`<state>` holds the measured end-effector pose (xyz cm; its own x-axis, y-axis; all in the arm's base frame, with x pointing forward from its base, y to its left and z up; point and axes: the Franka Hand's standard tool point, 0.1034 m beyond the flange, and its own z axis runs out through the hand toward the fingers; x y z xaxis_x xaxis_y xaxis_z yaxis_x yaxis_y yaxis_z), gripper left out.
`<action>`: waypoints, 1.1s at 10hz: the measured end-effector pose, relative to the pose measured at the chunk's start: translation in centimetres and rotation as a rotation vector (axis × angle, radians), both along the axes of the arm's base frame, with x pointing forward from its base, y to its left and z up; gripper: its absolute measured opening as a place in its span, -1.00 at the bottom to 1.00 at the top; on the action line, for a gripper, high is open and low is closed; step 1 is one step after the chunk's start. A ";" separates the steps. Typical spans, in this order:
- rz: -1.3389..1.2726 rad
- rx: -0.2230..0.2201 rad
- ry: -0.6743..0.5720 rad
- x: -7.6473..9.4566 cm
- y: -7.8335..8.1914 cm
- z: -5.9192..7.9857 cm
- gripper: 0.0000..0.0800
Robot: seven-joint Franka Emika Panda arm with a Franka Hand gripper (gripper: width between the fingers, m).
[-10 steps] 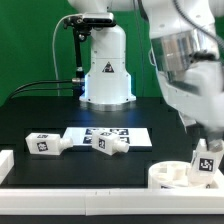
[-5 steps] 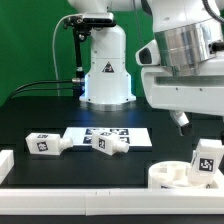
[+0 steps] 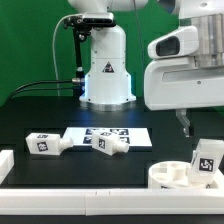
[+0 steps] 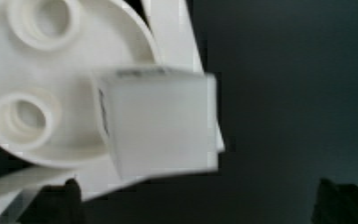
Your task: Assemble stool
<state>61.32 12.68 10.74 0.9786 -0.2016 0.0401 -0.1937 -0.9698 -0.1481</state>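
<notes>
The stool's round white seat lies at the front on the exterior view's right. One short tagged leg stands upright on it. In the wrist view the seat shows two round holes, with that leg beside them. My gripper hangs open above the leg and holds nothing. One dark fingertip shows in the exterior view, well above the seat. Two more tagged legs lie on the black table towards the exterior view's left.
The marker board lies flat behind the two loose legs. White border rails run along the front edge and the left corner. The arm's white base stands at the back, with cables on its left.
The arm has risen and pulled back from the leg on the seat, so its wrist now fills the upper right. The jaws stayed open. The parts have not moved.
</notes>
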 end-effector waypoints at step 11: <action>1.152 -0.162 -0.030 -0.5 0.2 -1.1 0.62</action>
